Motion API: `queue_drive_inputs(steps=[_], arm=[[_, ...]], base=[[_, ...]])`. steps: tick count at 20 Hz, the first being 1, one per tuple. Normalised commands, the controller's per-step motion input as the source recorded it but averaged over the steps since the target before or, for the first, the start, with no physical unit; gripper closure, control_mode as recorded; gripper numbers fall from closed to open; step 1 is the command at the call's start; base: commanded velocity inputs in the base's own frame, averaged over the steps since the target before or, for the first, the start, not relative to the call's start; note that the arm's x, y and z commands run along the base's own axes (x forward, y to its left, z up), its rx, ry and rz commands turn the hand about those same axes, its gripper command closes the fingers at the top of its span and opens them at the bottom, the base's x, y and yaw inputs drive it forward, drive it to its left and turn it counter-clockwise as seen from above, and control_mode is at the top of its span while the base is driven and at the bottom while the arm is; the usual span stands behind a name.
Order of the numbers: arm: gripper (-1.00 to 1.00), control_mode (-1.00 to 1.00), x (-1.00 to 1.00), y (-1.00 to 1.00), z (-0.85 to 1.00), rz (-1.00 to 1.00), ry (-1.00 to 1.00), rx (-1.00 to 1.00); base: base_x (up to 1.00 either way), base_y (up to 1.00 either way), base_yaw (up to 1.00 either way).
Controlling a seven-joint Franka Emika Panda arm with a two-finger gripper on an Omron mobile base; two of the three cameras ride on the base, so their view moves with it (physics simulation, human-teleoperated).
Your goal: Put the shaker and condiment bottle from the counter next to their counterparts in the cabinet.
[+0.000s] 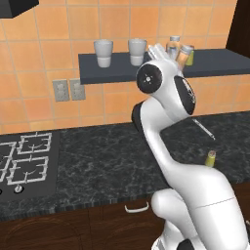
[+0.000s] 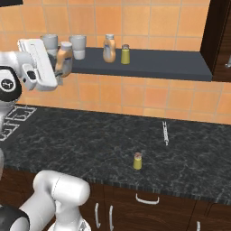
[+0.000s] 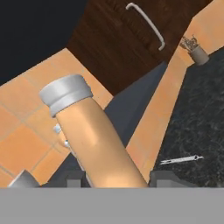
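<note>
My gripper (image 2: 62,62) is shut on the slim orange condiment bottle (image 2: 63,55), which it holds tilted in the air in front of the slate-grey shelf (image 2: 149,64). The hand view has the bottle (image 3: 94,140) rising between the fingertips, pale cap upward. On the shelf stand the fat pale-orange bottle (image 2: 108,48) and a yellow-green shaker (image 2: 125,54). The second shaker (image 2: 137,161) stands upright on the black counter (image 2: 81,144) near its front edge. From the left base, the held bottle (image 1: 183,54) overlaps the shelf items, and the counter shaker (image 1: 210,158) is at the right.
Two grey cups (image 1: 103,52) (image 1: 137,51) stand on the shelf's left part. A thin metal utensil (image 2: 165,132) lies on the counter toward the back. A stove (image 1: 27,161) is at the left. A dark wood cabinet (image 2: 219,31) closes off the shelf's right end.
</note>
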Motion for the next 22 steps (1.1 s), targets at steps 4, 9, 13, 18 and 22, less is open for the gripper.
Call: queue_drive_inputs(steps=[4, 9, 13, 18, 22], arm=[[1.0, -1.0, 0.15, -0.13, -0.09, 0.2, 0.0, -0.1], [1.0, -1.0, -0.05, 0.0, 0.04, 0.13, -0.05, -0.18], [1.0, -1.0, -0.01, 0.0, 0.13, 0.24, -0.09, -0.35], [1.0, -1.0, -0.02, -0.13, 0.01, 0.05, -0.05, -0.09], [1.0, -1.0, 0.04, -0.52, -0.02, 0.04, -0.06, 0.0]], base=[[0.0, 0.0, 0.0], [0.0, 0.0, 0.0], [0.0, 0.0, 0.0], [0.0, 0.0, 0.0], [0.0, 0.0, 0.0]])
